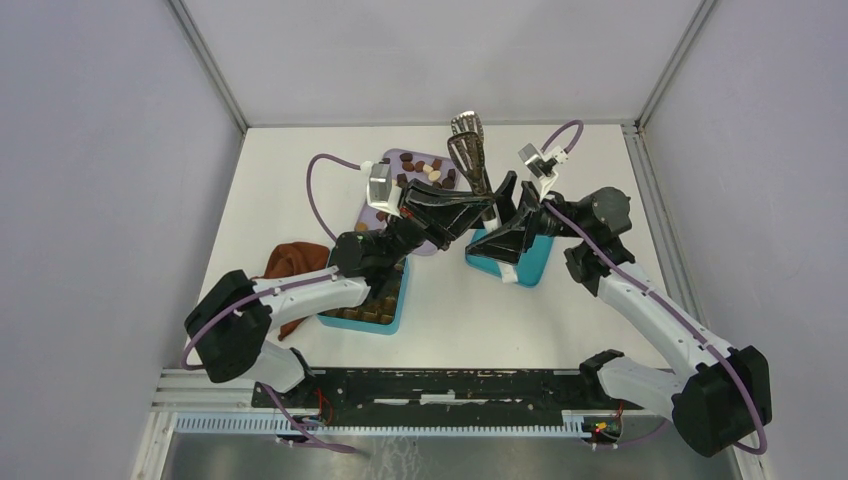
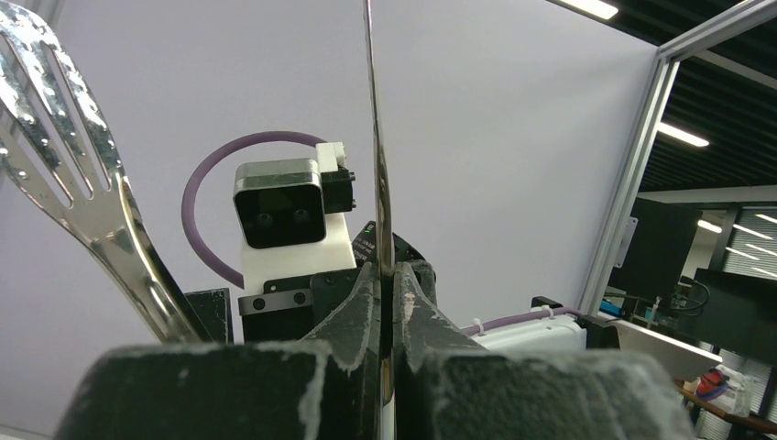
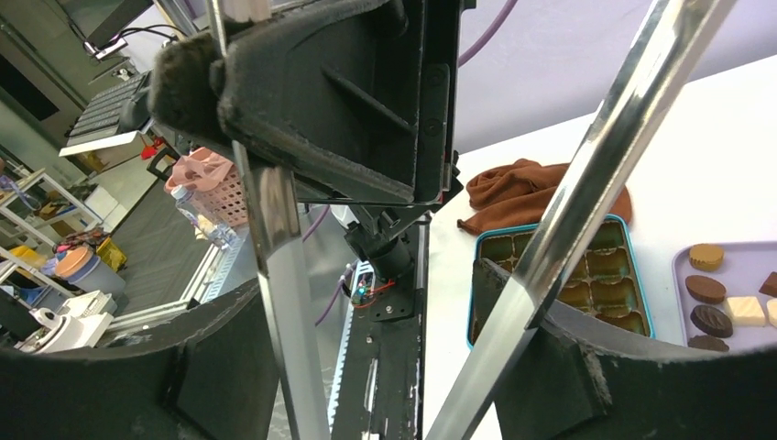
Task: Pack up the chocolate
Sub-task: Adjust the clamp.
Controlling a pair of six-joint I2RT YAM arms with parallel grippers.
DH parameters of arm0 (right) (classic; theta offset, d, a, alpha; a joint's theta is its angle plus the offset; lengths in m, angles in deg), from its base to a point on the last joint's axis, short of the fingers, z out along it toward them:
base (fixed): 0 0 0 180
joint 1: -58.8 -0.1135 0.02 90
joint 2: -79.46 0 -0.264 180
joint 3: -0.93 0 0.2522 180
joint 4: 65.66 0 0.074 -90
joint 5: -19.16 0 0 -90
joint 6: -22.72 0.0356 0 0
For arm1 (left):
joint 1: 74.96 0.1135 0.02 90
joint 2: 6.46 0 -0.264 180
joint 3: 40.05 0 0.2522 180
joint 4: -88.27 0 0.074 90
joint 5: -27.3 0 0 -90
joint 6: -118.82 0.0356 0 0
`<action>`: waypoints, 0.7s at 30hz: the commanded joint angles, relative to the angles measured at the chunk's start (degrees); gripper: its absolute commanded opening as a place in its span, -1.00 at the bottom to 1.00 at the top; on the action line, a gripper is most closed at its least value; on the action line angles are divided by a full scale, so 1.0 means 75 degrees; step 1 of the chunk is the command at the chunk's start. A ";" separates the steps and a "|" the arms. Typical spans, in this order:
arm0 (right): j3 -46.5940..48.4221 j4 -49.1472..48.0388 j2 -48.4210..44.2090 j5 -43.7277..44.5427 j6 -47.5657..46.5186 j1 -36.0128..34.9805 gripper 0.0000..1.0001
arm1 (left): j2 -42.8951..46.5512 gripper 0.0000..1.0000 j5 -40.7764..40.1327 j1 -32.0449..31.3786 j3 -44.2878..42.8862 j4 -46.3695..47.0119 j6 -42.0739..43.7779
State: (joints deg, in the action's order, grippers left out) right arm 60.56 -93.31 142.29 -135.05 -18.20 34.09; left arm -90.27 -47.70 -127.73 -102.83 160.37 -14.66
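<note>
Left gripper clamping tongs, top-view centre. Right gripper straddling both tong arms, grip unclear. Risk: uneven squeeze twisting tongs, tongs slipping loose.

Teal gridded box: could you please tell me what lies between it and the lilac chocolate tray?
Only a bare strip of white table, shown in the right wrist view; overhead the left arm hides it.

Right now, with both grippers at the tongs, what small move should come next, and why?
Probably close the right gripper on the tongs: its open jaws straddle both blades, while the left gripper pinches only one blade; the chocolates lie on the tray.
</note>
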 commanded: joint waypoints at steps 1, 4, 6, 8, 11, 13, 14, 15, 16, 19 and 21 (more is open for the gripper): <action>0.0364 0.0242 0.0003 0.0049 -0.0395 -0.0056 0.51 | -0.0023 -0.96 -0.0307 0.0017 -0.0288 0.0945 -0.0191; 0.0353 0.0256 0.0005 0.0043 -0.0426 -0.0054 0.46 | 0.0021 -0.96 -0.0325 0.0020 -0.0252 0.0940 -0.0180; 0.0371 0.0249 0.0002 0.0036 -0.0428 -0.0056 0.40 | 0.0058 -0.96 -0.0336 0.0020 -0.0220 0.0944 -0.0169; 0.0377 0.0234 0.0003 0.0024 -0.0422 -0.0056 0.36 | 0.0073 -0.96 -0.0375 0.0024 -0.0178 0.0938 -0.0177; 0.0388 0.0212 0.0008 -0.0008 -0.0413 -0.0055 0.24 | 0.0067 -0.96 -0.0476 0.0036 -0.0145 0.0938 -0.0238; 0.0388 0.0203 0.0013 -0.0028 -0.0415 -0.0053 0.16 | 0.0043 -0.96 -0.0515 0.0030 -0.0144 0.0970 -0.0288; 0.0377 0.0209 0.0017 -0.0029 -0.0407 -0.0048 0.12 | 0.0026 -0.96 -0.0548 0.0032 -0.0150 0.0971 -0.0311; 0.0377 0.0207 0.0031 -0.0037 -0.0405 -0.0052 0.07 | 0.0003 -0.96 -0.0583 0.0029 -0.0155 0.0977 -0.0318; 0.0377 0.0212 0.0025 -0.0035 -0.0403 -0.0055 0.06 | -0.0010 -0.96 -0.0611 0.0023 -0.0156 0.0978 -0.0335; 0.0388 0.0210 0.0049 -0.0043 -0.0372 -0.0055 0.17 | -0.0057 -0.96 -0.0650 0.0030 -0.0188 0.0992 -0.0375; 0.0377 0.0204 0.0037 -0.0030 -0.0357 -0.0056 0.27 | -0.0063 -0.95 -0.0663 0.0038 -0.0181 0.0996 -0.0387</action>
State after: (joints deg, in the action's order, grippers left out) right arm 61.41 -90.58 142.42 -135.00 -20.80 34.04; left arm -90.64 -50.08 -127.71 -102.83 160.42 -15.62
